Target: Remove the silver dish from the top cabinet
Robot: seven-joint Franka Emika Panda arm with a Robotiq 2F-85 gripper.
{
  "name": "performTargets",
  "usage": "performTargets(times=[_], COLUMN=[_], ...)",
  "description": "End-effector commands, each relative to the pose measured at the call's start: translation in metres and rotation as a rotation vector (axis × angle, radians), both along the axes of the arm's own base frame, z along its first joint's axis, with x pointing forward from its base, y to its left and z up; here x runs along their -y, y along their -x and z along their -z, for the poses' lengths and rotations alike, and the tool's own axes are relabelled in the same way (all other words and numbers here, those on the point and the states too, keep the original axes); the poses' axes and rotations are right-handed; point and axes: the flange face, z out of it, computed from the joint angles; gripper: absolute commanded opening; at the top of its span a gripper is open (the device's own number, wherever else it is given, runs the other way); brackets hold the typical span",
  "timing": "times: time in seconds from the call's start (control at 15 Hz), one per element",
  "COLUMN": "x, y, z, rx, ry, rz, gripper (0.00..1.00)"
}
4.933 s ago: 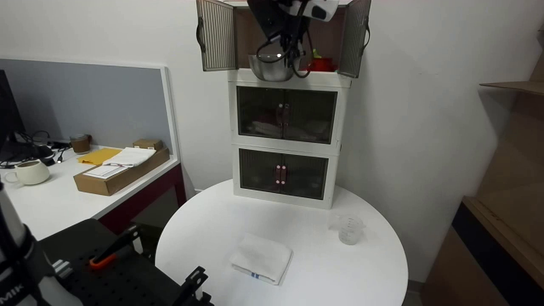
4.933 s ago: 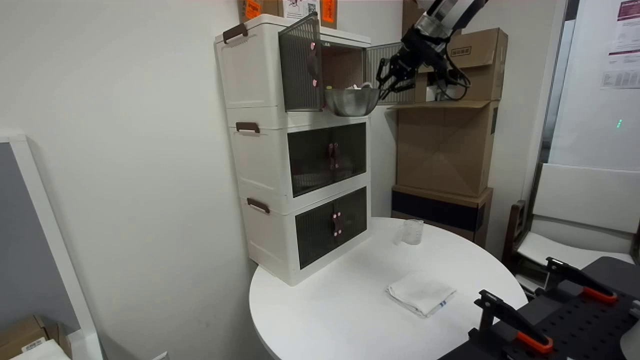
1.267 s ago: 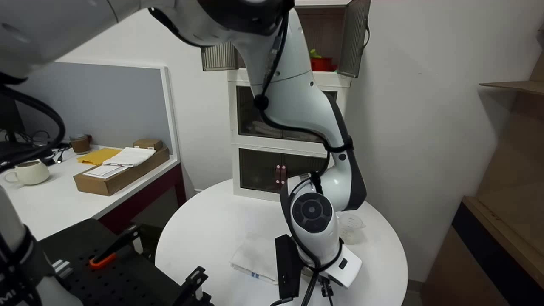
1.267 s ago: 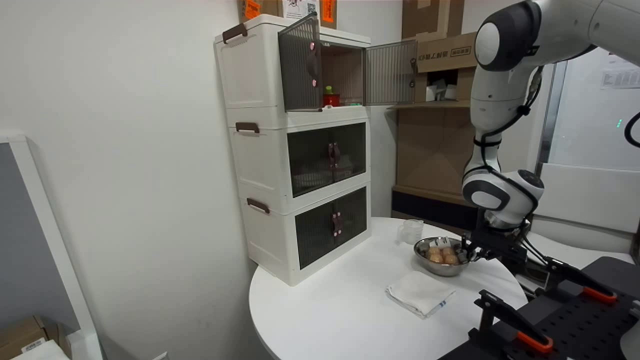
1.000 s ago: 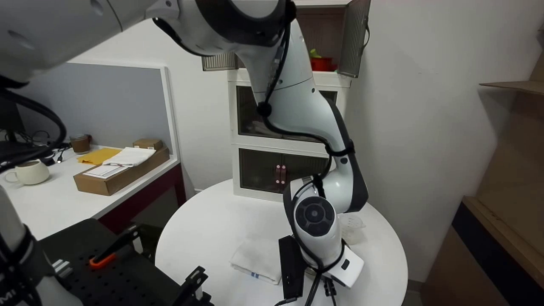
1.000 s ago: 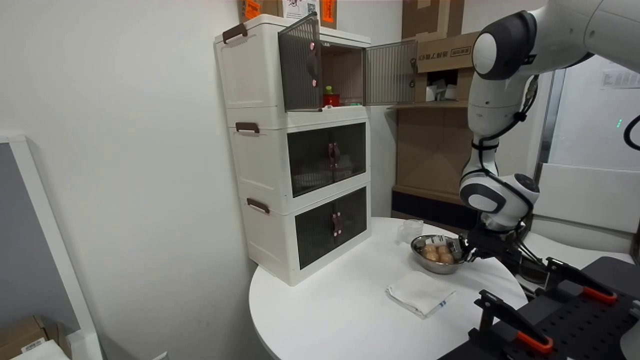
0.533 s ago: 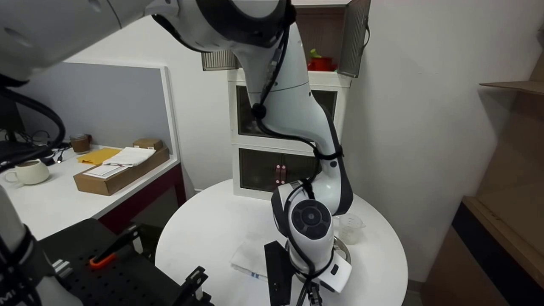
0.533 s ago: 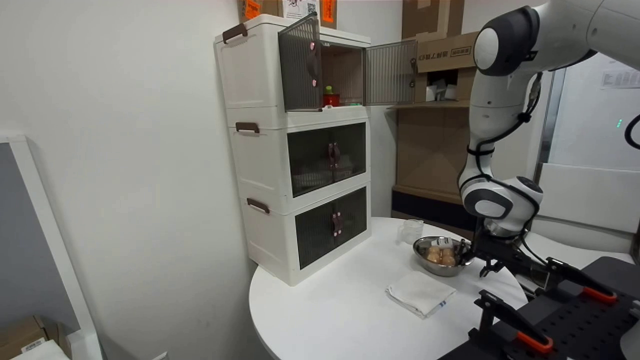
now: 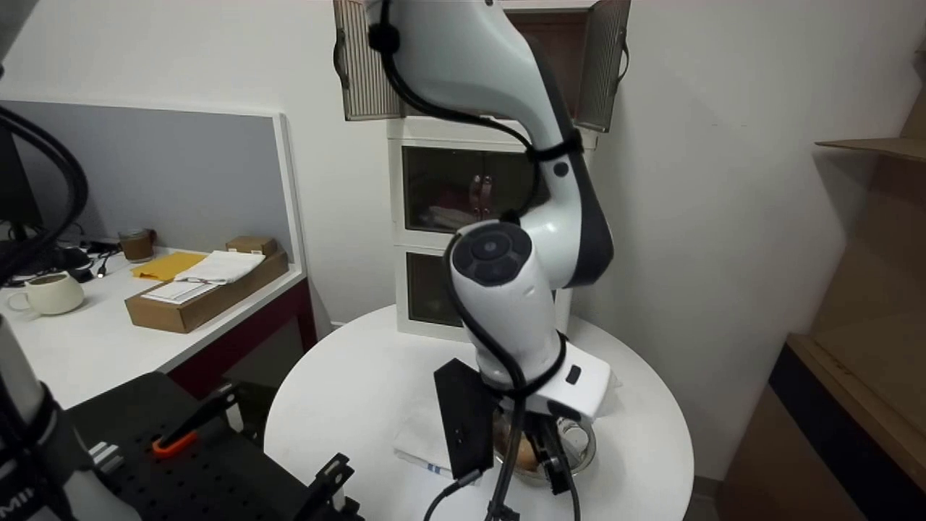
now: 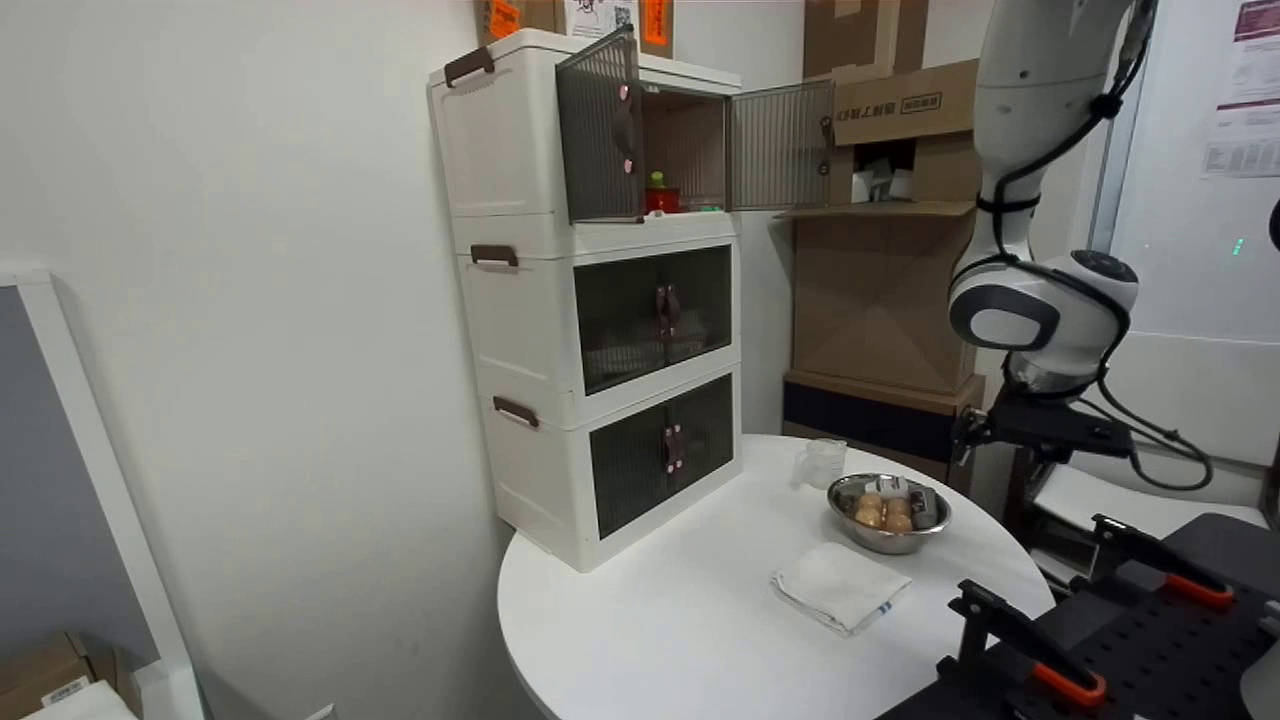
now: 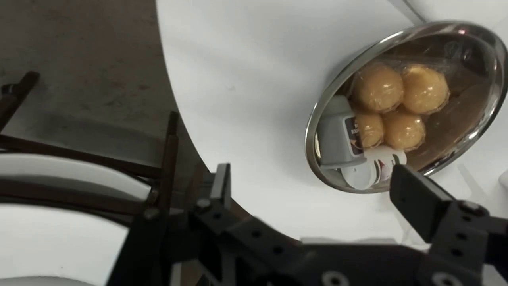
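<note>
The silver dish (image 10: 885, 543) rests upright on the round white table (image 10: 690, 620), with tan-yellow lumps, a grey-lidded container and a white bottle inside. In the wrist view the dish (image 11: 468, 105) fills the upper right. My gripper (image 11: 311, 176) is open, its fingers wide apart with nothing between them. In an exterior view the gripper (image 10: 967, 440) hangs above and beside the dish, clear of its rim. The arm partly covers the dish (image 9: 589, 457) in an exterior view. The top cabinet (image 10: 690, 145) has both doors swung outward and holds a red pot (image 10: 661, 199).
A clear measuring cup (image 10: 822, 463) stands behind the dish, and a folded white cloth (image 10: 842, 588) lies in front of it. Tall cardboard boxes (image 10: 880, 300) rise behind the table. A black perforated platform with clamps (image 10: 1030, 650) borders the near side.
Some seconds ago the dish was at the cabinet's front; now it is on the table. In the last second the jaws came off its rim and the arm rose away, leaving it there.
</note>
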Motion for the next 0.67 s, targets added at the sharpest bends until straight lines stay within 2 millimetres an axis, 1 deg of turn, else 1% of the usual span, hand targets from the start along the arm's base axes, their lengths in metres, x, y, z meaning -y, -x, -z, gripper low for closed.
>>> performTargets(times=[0.0, 0.2, 0.47, 0.53, 0.6], x=[-0.061, -0.121, -0.200, -0.177, -0.193], y=[0.022, 0.030, 0.053, 0.037, 0.043], z=[-0.047, -0.064, -0.078, -0.061, -0.065], rx=[-0.111, -0.176, -0.234, -0.225, -0.234], ry=[0.012, 0.045, 0.098, 0.055, 0.064], rz=[-0.166, -0.339, -0.573, -0.489, -0.533], gripper=[1.00, 1.00, 1.00, 1.00, 1.00])
